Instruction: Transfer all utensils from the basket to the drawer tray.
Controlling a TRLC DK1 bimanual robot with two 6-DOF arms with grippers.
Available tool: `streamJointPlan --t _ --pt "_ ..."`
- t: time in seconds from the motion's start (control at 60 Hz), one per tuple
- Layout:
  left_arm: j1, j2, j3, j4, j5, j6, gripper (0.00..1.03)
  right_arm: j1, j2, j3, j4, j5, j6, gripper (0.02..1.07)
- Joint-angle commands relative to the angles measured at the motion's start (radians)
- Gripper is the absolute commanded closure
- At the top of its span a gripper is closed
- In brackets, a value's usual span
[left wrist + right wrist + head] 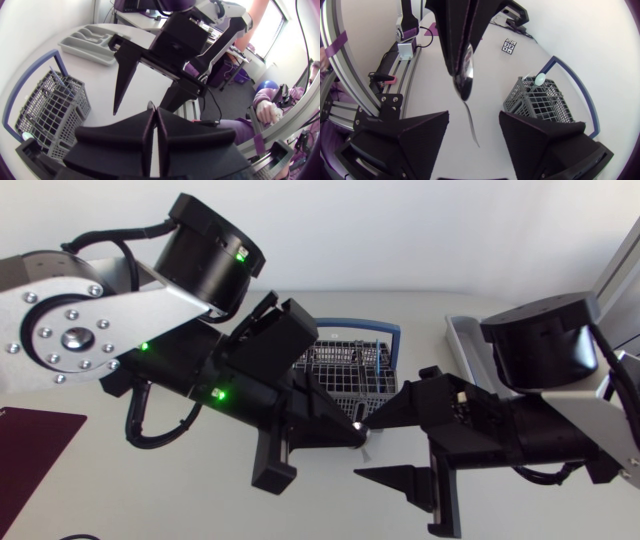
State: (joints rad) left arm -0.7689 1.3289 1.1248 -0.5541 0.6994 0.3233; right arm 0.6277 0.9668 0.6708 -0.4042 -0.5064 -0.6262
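Note:
A metal spoon [463, 75] hangs bowl-up from my left gripper [352, 435], which is shut on it over the table in front of the basket. My right gripper [470, 145] stands open around the spoon's handle [472, 131], one finger [405, 140] on each side and neither touching it. From above, the spoon [364, 442] shows only as a small glint between the two grippers. The grey wire basket [350, 365] holds several utensils, one with a pale round end [539, 79]. The grey drawer tray [90, 42] lies at the back right, beyond my right arm.
The basket has a raised blue handle. A dark red mat [35, 440] lies at the front left. A small printed marker [509, 46] is stuck on the table past the basket.

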Motion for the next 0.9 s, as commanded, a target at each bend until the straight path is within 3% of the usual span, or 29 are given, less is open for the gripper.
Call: streamJointPlan --t 0.0,0.217,0.883 --pt "-0.009 0.013 -0.023 -0.01 0.015 0.028 1.0 0.01 -0.014 0.026 -0.019 -0.014 0.029 0.6" --pt "-0.007 0.0 -0.03 -0.018 0.017 0.03 1.0 0.01 -0.014 0.029 -0.027 -0.024 0.029 0.87" --pt "-0.009 -0.014 -0.02 -0.02 0.017 0.023 0.97 0.01 0.021 0.032 -0.09 -0.078 0.025 1.01"
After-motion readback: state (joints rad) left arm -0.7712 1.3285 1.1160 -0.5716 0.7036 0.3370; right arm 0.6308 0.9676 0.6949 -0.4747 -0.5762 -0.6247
